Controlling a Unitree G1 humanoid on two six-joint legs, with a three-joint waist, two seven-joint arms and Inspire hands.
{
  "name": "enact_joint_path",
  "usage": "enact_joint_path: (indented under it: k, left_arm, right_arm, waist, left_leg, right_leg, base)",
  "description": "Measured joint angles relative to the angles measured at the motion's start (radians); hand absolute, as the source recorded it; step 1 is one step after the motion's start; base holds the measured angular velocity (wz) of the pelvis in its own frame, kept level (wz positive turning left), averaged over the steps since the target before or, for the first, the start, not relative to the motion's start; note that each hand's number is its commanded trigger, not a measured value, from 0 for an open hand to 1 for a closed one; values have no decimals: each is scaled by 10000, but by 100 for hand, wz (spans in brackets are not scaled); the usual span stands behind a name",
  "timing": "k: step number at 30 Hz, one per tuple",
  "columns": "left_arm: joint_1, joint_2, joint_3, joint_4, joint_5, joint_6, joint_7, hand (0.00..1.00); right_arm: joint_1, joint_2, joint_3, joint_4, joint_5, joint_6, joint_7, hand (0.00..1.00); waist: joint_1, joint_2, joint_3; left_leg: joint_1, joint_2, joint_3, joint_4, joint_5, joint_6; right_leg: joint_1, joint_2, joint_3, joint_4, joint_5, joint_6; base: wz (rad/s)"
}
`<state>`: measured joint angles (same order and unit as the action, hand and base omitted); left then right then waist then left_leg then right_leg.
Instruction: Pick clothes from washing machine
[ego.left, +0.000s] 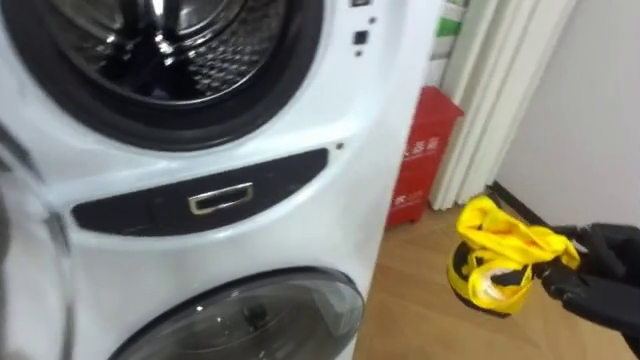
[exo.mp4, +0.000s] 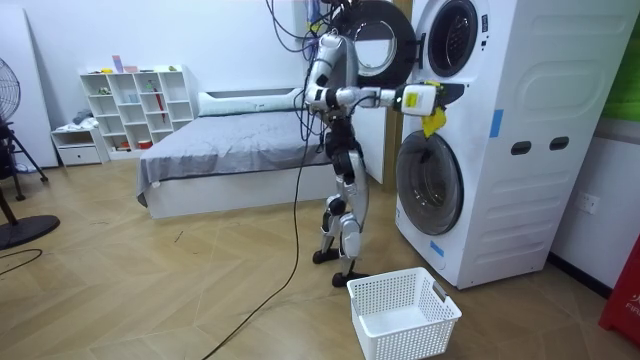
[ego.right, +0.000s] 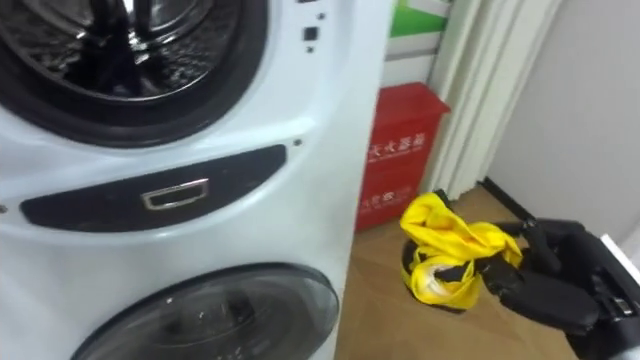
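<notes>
A: Where is the garment?
B: Out of the drum. The yellow cloth (ego.left: 505, 255) hangs bunched from the right hand (ego.left: 600, 265), to the right of the washing machine (ego.left: 330, 200) and above the wood floor (ego.left: 420, 290). The dark fingers are clenched on the cloth's right end.

A: Room to move?
B: There is bare floor right of the machine's front corner. Further off, a red bin (ego.left: 420, 150) stands beyond the machine's side, with a pale curtain (ego.left: 490, 90) just right of it. In the room view the robot stands facing the stacked machine with an arm held out level. A white basket (exo.mp4: 405, 312) sits on the floor near its feet, in front of the lower door. The bed (exo.mp4: 230, 140) is well apart behind.

A: Any writing?
B: There is white lettering on the bin, too small to make out. A blue label (exo.mp4: 496, 122) is on the machine's side panel. The dark strip between the doors carries a metal badge (ego.left: 220, 198) that I can't read.

A: Anything hidden?
B: The upper drum (ego.left: 170, 50) is cut off at the top and dark inside, so I can't tell its contents. The lower door (ego.left: 250, 315) is cut off at the bottom, and the hand at the right edge
</notes>
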<state>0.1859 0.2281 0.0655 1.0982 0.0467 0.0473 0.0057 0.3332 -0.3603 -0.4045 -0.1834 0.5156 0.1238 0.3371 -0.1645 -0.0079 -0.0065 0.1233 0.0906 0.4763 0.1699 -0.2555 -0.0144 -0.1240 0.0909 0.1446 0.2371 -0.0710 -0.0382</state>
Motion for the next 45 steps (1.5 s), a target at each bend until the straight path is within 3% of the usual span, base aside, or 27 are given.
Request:
enact_joint_path:
  k: [4,10,16,20,24,26,27,29,33,35,36,37,45]
  left_arm:
    - [-286,52,-199,-79,-163,-20,-75,0]
    - [-564,62,-1060,-63,-170,-42,-259,0]
    - [-755,-28,-1670,-72,-593,-91,-406,0]
    - [-844,-105,-1756,-132,-680,-148,-387,0]
    - [-1003,-282,-2141,-174,-848,-323,-455,0]
    - [-1130,-307,-2275,-161,-874,-347,-568,0]
    - [-1184,-358,-2306,-144,-874,-349,-595,0]
    - [-1201,-440,-2308,-127,-916,-357,-608,0]
    - [-1278,-534,-2452,-181,-1240,-372,-601,0]
    - [-1317,-554,-2603,-191,-1359,-486,-603,0]
    - [-1357,-558,-2717,-190,-1423,-548,-601,0]
    - [-1388,-563,-2791,-190,-1536,-587,-602,0]
    - [-1371,-625,-2892,-163,-1543,-863,-655,0]
  right_arm:
    - [1,7,61,576,-45,7,-155,100]
    - [-152,23,427,1993,-44,-17,-438,100]
    - [-1398,92,816,4446,-90,-168,-1342,100]
    - [-1786,118,1170,5704,-101,-515,-1963,100]
    - [-2211,441,1477,6963,-52,-906,-2407,100]
    - [-2432,579,1487,7457,-70,-948,-2615,100]
    - [-2506,638,1491,7727,-75,-1004,-2715,100]
    - [-2539,676,1493,7925,-73,-1021,-2821,100]
    - [-2537,820,1584,8016,-59,-1226,-3131,100]
    - [-2547,810,1804,8139,-47,-1356,-3155,60]
    - [-2593,815,1985,8315,-47,-1496,-3122,7]
    - [-2671,816,2177,8458,-48,-1540,-3112,0]
    - [-2694,818,2674,8777,-6,-1617,-2787,0]
  waist:
    - [-156,45,1]
    - [-362,257,1]
    - [-536,913,39]
    - [-513,1175,19]
    - [-522,1479,14]
    - [-508,1603,34]
    - [-517,1690,-3]
    - [-518,1826,-5]
    - [-576,2056,35]
    - [-572,2121,47]
    - [-543,2153,61]
    - [-516,2176,47]
    - [-497,2296,51]
  left_leg:
    - [-188,-3,292,69,11,-52]
    - [-619,14,556,277,15,-85]
    - [-1276,-24,687,365,64,10]
    - [-1501,-137,550,340,109,71]
    - [-1781,-186,409,347,132,90]
    - [-1875,-255,346,310,180,138]
    - [-1919,-316,292,236,214,153]
    - [-1927,-363,267,180,231,157]
    - [-2003,-432,132,141,244,187]
    - [-1997,-460,96,109,248,200]
    - [-2010,-479,95,98,251,213]
    - [-2084,-517,110,98,258,238]
    - [-2344,-657,97,66,307,316]
  right_leg:
    - [-315,104,455,226,34,27]
    - [-777,183,659,222,240,56]
    - [-1463,210,908,231,443,142]
    - [-1689,216,892,265,447,126]
    - [-1995,154,780,420,404,62]
    - [-2154,116,752,566,371,17]
    - [-2273,78,719,651,318,-2]
    - [-2353,56,715,789,247,6]
    - [-2468,1,704,920,127,33]
    - [-2470,-12,686,938,99,49]
    - [-2494,-23,687,944,95,55]
    - [-2627,-46,691,1038,78,79]
    - [-2998,-150,682,1293,-25,111]
  base:
    - [-27]
    - [-18]
    - [-13]
    - [1]
    - [7]
    - [8]
    - [9]
    - [4]
    - [4]
    - [7]
    - [0]
    - [0]
    - [0]
